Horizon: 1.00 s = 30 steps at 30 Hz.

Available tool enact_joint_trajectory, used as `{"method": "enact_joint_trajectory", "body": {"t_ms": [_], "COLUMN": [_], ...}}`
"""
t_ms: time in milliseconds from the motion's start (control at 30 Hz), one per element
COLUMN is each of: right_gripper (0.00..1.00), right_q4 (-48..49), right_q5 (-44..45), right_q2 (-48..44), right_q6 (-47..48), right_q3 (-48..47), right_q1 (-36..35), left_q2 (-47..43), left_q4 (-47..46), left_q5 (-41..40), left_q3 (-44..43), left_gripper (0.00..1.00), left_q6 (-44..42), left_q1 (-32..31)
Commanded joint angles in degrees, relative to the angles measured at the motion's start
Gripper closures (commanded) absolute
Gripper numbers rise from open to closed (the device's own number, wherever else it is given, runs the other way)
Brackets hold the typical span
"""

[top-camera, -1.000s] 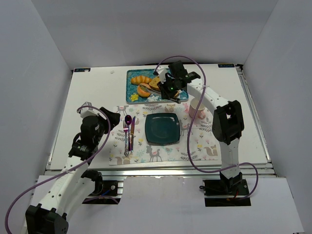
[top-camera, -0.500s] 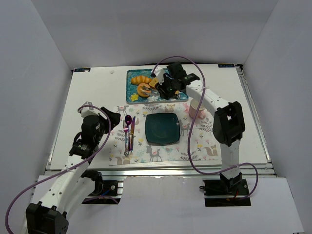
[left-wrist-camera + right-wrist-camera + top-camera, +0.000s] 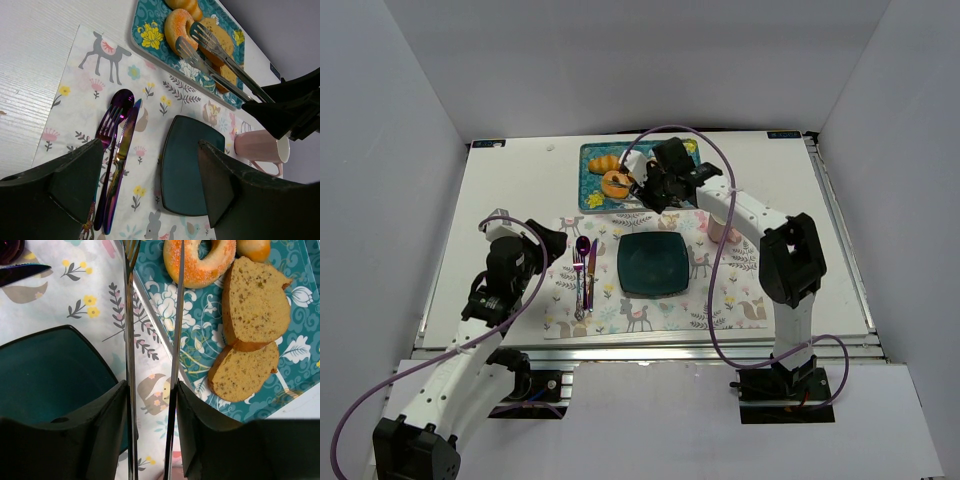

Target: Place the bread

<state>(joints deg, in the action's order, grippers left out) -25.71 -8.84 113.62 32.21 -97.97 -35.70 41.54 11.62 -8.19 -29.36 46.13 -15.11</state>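
The bread (image 3: pixel 615 184), a golden ring with a centre hole (image 3: pixel 200 262), lies on the teal patterned tray (image 3: pixel 592 196), also seen in the left wrist view (image 3: pixel 177 27). My right gripper (image 3: pixel 657 186) (image 3: pixel 151 405) holds a pair of metal tongs (image 3: pixel 129 340), one arm against each finger. The tongs (image 3: pixel 220 62) stand spread, with their tips at the ring's near edge. The dark square plate (image 3: pixel 654 264) (image 3: pixel 192 165) (image 3: pixel 45 375) sits on the placemat with nothing on it. My left gripper (image 3: pixel 545 245) (image 3: pixel 150 185) hangs open above the placemat by the cutlery.
A croissant (image 3: pixel 605 162) and two flat bread slices (image 3: pixel 255 300) share the tray. A pink mug (image 3: pixel 723 226) (image 3: pixel 260 146) stands right of the plate. Spoon, fork and knife (image 3: pixel 585 270) (image 3: pixel 117 145) lie left of it on the animal-print placemat (image 3: pixel 720 300).
My right arm has moved slightly, keeping the tongs at the ring-shaped bread, and the tongs' arms have spread wider. The left arm has not moved.
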Motion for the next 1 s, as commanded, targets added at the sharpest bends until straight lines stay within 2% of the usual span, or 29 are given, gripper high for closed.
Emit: {"method": "enact_joint_trajectory", "body": {"t_ms": [0,967], "right_gripper": [0.52,0.48], "right_q4": [3.83,6.73], "right_q5": [2.6,7.87], "right_q2": [-2.71,0.55], "right_q6": [2.16,6.55], "right_q3": [0.41,2.44], "right_q1": [-0.51,-2.0], "left_q2": [-1.28,-1.55], "left_q4": [-0.1,-0.1], "left_q5": [-0.43,-0.6], "left_q3": [0.1,0.27], "left_gripper": [0.15,0.15], "left_q6": [0.1,0.28], "left_q1": [0.08,0.08]}}
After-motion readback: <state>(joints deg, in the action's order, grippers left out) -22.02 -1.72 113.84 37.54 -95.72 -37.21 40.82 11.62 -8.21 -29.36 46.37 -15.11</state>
